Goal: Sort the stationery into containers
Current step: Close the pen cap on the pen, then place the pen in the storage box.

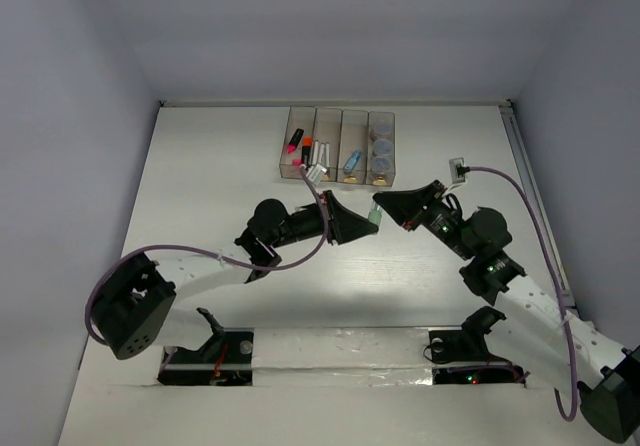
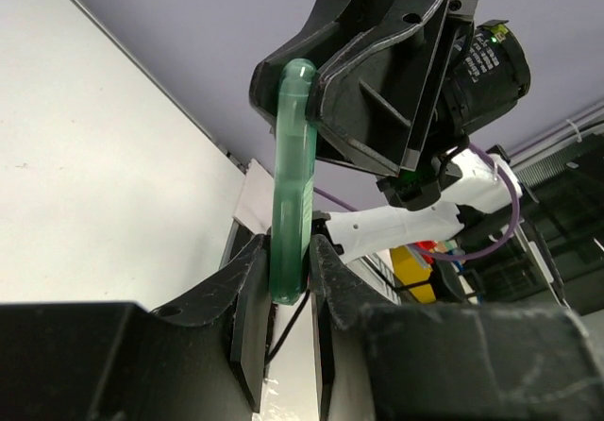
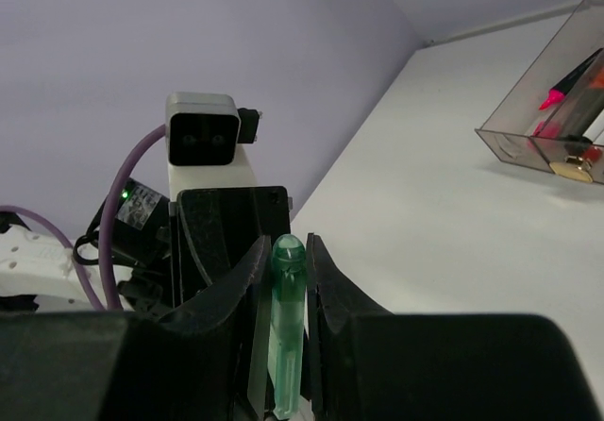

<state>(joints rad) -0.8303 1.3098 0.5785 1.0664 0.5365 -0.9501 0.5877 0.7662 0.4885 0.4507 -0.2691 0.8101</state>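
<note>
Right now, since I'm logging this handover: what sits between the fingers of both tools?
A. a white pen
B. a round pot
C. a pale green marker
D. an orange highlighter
C: the green marker is clamped in the left tool, and its other end sits between the fingers of the right tool.

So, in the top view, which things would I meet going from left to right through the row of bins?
pink highlighter → orange highlighter → white pens → light blue marker → round grey-blue pots
</note>
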